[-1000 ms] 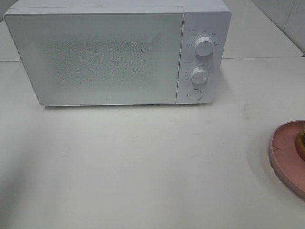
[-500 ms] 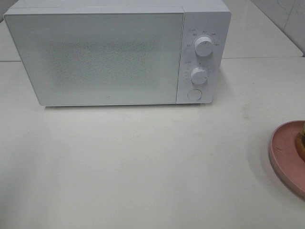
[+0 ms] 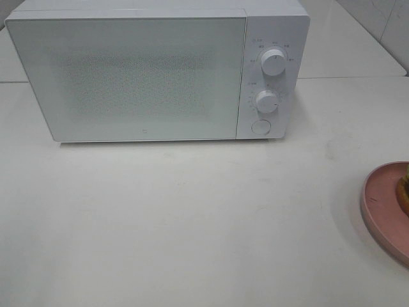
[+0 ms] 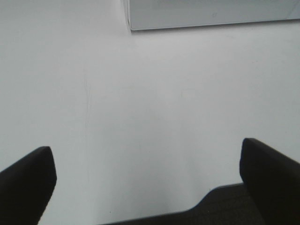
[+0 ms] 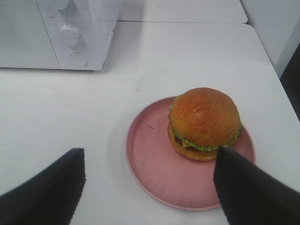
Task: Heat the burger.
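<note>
The exterior high view takes in the whole front of a white microwave (image 3: 156, 70) across the upper part of the frame, its door (image 3: 131, 80) shut, with two round knobs (image 3: 273, 62) stacked above a round button (image 3: 260, 126) on the panel at right. At the right edge of that frame only a slice of the pink plate (image 3: 377, 204) shows, and a sliver of the burger (image 3: 404, 192) is cut off by the border. Neither arm appears there.

The right wrist view shows what the high view cuts off: the whole burger (image 5: 204, 123), with glossy brown bun, green lettuce edge and a bit of yellow cheese, sitting upright on the pink plate (image 5: 154, 168), toward the plate's far right part. The microwave's lower knob (image 5: 70, 33) and button (image 5: 78, 59) sit in the upper left of this frame.

The left wrist view shows only bare white table (image 4: 150, 108) and the microwave's bottom corner (image 4: 211, 14) along the top edge.

Small grey markings ring the knobs, but they are too faint to read; a tiny mark low on the door is likewise illegible.

The right gripper (image 5: 150, 187) has its dark fingers (image 5: 47, 192) spread wide at the lower corners of its frame; the burger lies between and beyond them, the right finger's tip overlapping the burger's lower right edge in the picture, though contact cannot be judged. The left gripper (image 4: 149, 176) is also spread wide, over empty table, holding nothing.
</note>
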Controlling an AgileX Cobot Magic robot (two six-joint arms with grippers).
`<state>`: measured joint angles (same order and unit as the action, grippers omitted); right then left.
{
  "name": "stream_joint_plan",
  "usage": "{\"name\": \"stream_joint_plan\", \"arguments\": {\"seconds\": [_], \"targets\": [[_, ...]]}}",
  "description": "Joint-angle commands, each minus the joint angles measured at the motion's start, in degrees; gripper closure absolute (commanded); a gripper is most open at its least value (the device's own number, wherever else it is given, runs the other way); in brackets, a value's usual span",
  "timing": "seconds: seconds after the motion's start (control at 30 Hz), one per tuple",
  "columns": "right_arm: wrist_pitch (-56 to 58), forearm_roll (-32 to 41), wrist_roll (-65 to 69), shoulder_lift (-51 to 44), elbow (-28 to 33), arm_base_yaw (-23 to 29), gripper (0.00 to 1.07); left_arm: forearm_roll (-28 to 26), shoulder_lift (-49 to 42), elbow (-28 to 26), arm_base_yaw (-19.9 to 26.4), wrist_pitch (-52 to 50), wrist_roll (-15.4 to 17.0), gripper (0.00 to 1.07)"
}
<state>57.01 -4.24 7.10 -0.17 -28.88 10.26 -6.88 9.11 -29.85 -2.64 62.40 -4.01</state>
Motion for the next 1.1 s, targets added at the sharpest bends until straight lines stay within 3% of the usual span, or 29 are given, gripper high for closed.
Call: {"name": "stream_joint_plan", "arguments": {"seconds": [0.03,0.33,1.1], "targets": [[0.11,-0.11,-0.23,-1.89,0.11,-0.17,0.34,0.29,-3.72,0.29,0.06,-0.86,0.46,0.07],[0.11,-0.11,-0.23,-1.89,0.11,-0.17,0.34,0.34,-10.94,0.29,0.06,-0.86,0.4,0.07],[0.11,-0.11,-0.23,-1.6,0.11,-0.17,0.34,0.34,-10.66,0.29,0.06,-0.86,0.46,0.07]]}}
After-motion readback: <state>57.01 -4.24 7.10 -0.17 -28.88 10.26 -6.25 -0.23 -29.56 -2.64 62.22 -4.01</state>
